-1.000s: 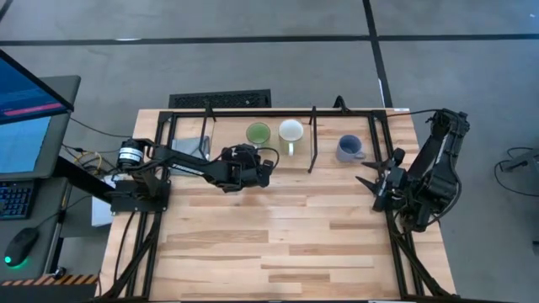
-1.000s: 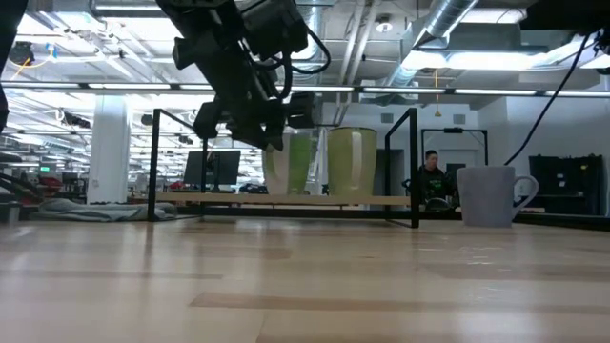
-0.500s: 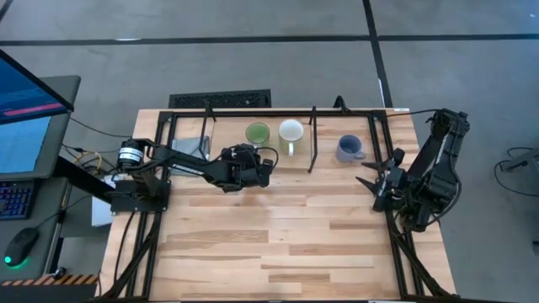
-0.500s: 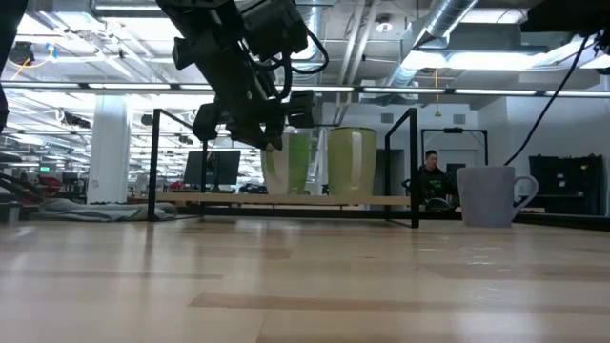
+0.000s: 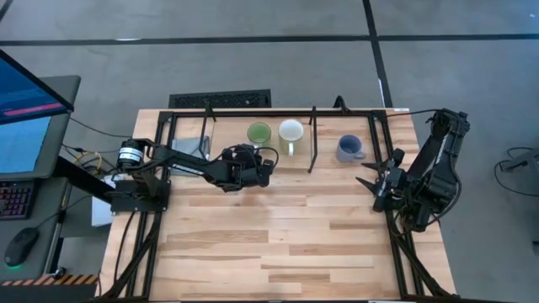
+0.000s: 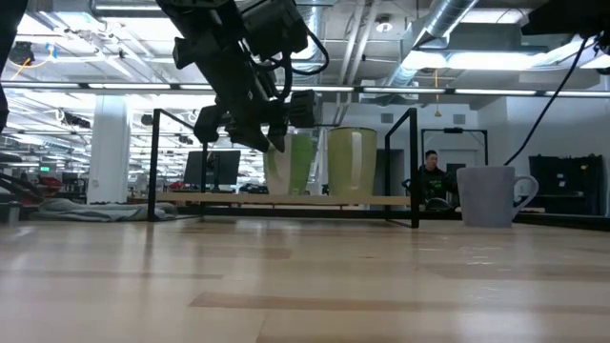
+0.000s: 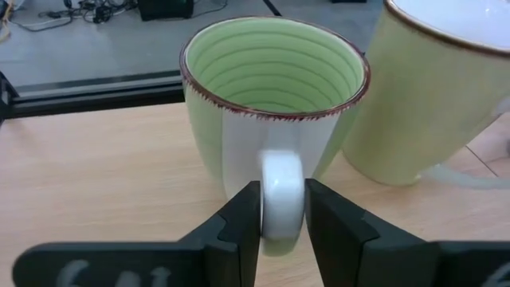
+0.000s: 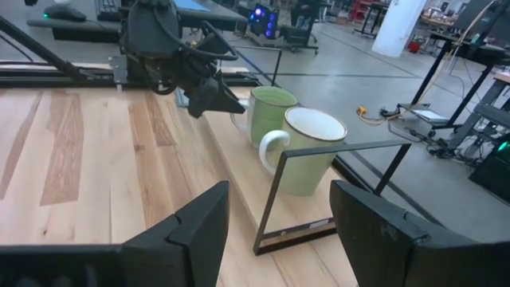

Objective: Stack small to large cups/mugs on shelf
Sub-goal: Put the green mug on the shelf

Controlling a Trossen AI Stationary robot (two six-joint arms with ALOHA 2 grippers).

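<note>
The green mug (image 7: 271, 88) stands upright on the shelf's board (image 7: 96, 159), with the cream mug (image 7: 430, 88) close beside it on the same board. My left gripper (image 7: 283, 199) is at the green mug's handle, on its near side (image 5: 258, 150). The blue-grey mug (image 5: 347, 148) stands on the tabletop to the right of the shelf's frame (image 6: 414, 167). My right gripper (image 8: 279, 231) waits open by the table's right edge (image 5: 376, 180) with nothing between its fingers. My left gripper pinches the green mug's handle (image 7: 283, 171) between its two fingers, one on each flat side of the loop. The fingers come from the table's near side, slanting a little downward. The mug stands upright with its base on the shelf's board.
Upright black rods (image 5: 312, 139) and the black frame (image 8: 319, 151) stand around the shelf. A grey cloth (image 5: 195, 145) lies at its left end. The near half of the plank tabletop (image 5: 278, 244) is bare wood. A person (image 6: 431, 176) sits in the room behind.
</note>
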